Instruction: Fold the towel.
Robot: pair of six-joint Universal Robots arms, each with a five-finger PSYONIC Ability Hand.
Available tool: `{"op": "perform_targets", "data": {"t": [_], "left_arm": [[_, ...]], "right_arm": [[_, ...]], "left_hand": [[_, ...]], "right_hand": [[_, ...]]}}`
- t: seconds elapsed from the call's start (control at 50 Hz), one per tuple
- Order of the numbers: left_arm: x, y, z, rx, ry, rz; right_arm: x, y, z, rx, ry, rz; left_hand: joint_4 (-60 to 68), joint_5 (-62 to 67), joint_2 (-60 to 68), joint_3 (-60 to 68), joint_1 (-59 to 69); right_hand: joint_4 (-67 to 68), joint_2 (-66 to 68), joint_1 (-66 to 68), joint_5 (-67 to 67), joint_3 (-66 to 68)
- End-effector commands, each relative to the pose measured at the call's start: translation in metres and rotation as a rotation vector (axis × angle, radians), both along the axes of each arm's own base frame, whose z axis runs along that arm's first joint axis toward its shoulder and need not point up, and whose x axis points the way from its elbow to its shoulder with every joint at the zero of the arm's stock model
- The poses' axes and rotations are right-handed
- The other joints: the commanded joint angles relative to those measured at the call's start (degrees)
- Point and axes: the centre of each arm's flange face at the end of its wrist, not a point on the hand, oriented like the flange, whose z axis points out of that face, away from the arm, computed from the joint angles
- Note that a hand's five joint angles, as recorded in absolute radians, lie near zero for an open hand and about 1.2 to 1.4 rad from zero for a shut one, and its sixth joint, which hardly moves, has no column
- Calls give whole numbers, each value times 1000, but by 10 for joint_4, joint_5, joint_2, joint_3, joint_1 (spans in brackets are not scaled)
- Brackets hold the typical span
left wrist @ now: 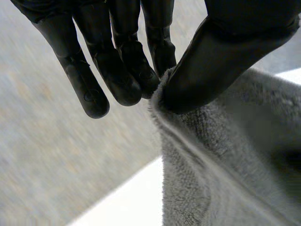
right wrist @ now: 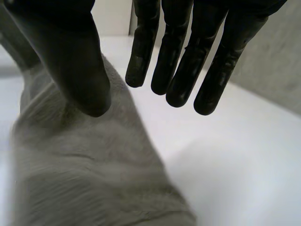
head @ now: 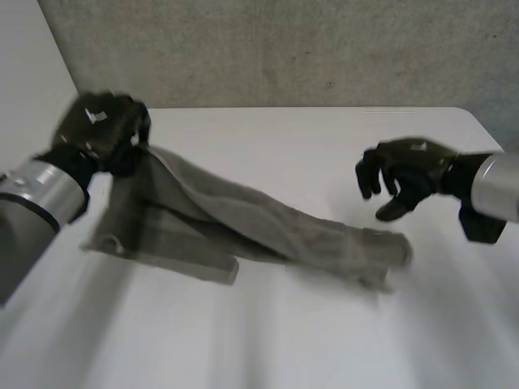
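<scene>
Head view, towel: the grey terry-cloth towel lies stretched and rumpled across the flat white table. One end is raised off the surface and the other lies bunched flat.
Head view, left hand: the black left hand is at the towel's raised end, fingers closed on the cloth and holding that end up.
Head view, right hand: the black right hand hovers just beyond the towel's flat end, apart from the cloth, fingers loosely spread and holding nothing.
Head view, backdrop: a speckled grey wall stands behind the towel.
Left wrist view, left hand: the left hand pinches the towel's edge between its thumb and fingertips.
Left wrist view, towel: the cloth hangs from the pinch, with a strip of table beside it.
Right wrist view, right hand: the right hand is wide, its fingers straight and parted from the thumb, with nothing between them.
Right wrist view, towel: the towel lies below the thumb. I cannot tell whether the thumb touches it. Bare table lies beside the towel, below the fingers.
</scene>
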Motion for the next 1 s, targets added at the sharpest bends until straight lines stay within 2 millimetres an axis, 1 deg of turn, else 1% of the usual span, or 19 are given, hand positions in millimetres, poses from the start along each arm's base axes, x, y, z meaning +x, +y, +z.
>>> {"op": "perform_targets", "data": {"t": [0.02, 0.04, 0.06, 0.08, 0.12, 0.14, 0.18, 0.2, 0.24, 0.3, 0.4, 0.42, 0.44, 0.46, 0.5, 0.56, 0.72, 0.84, 1.0], "left_arm": [[-2, -3, -83, 257, -60, -7], [-2, -3, -83, 257, -60, -7], [0, -3, -92, 288, -66, -3], [0, -3, -93, 289, -67, -2], [1, -1, -104, 328, -75, -1], [1, -1, -104, 328, -75, -1], [1, 0, -107, 338, -77, 1], [1, 0, -107, 338, -77, 1], [2, -1, -107, 337, -76, 4], [5, -3, -105, 333, -74, 13], [7, -6, -104, 328, -69, 24], [7, -6, -104, 328, -69, 24], [9, -7, -104, 328, -68, 30], [9, -7, -104, 328, -68, 30], [11, -8, -105, 333, -69, 34], [11, -8, -106, 337, -70, 34], [11, -8, -106, 337, -67, 34], [11, -8, -106, 337, -67, 34], [11, -6, -108, 344, -69, 34]], "right_arm": [[4, -7, -74, 78, 75, -31], [4, -7, -74, 78, 75, -32], [4, -7, -83, 85, 86, -41], [4, -7, -90, 92, 89, -49], [3, -5, -96, 103, 93, -51], [3, -5, -96, 103, 93, -52], [4, 4, -103, 126, 95, -45], [4, 4, -103, 126, 95, -45], [12, 19, -105, 146, 87, -21], [16, 27, -105, 153, 75, -12], [21, 52, -103, 132, 50, 11], [21, 52, -103, 132, 50, 11], [23, 61, -107, 137, 57, 27], [23, 61, -107, 137, 58, 27], [26, 77, -118, 143, 77, 56], [25, 85, -126, 129, 95, 44], [18, 96, -134, 65, 144, 28], [19, 94, -137, 12, 157, 43], [20, 88, -138, -21, 149, 39]], "left_hand": [[23, 69, 31, 35, 78], [23, 69, 31, 35, 78], [23, 69, 31, 35, 78], [23, 69, 31, 35, 78], [23, 69, 31, 35, 78], [23, 69, 31, 35, 78], [23, 69, 31, 35, 78], [23, 69, 31, 35, 78], [23, 69, 31, 35, 78], [23, 69, 31, 35, 78], [23, 69, 31, 35, 78], [23, 69, 31, 35, 78], [23, 69, 31, 35, 78], [23, 69, 31, 35, 78], [23, 69, 31, 35, 78], [23, 69, 31, 35, 78], [23, 69, 31, 35, 78], [23, 69, 31, 35, 78], [23, 69, 31, 35, 78]], "right_hand": [[-20, -19, -8, -5, -14], [-20, -19, -8, -5, -14], [-28, -28, -17, -14, -23], [-50, -49, -39, -36, -44], [-92, -91, -80, -77, -86], [-92, -92, -81, -78, -87], [-189, -189, -178, -175, -184], [-190, -189, -178, -175, -184], [-237, -236, -225, -222, -231], [-238, -238, -227, -224, -233], [-268, -268, -257, -254, -263], [-269, -268, -257, -254, -263], [-274, -273, -262, -259, -268], [-274, -273, -262, -259, -268], [-274, -273, -262, -259, -268], [-270, -270, -259, -256, -265], [-259, -258, -247, -244, -253], [-228, -228, -217, -214, -223], [-82, -82, -71, -68, -77]]}}
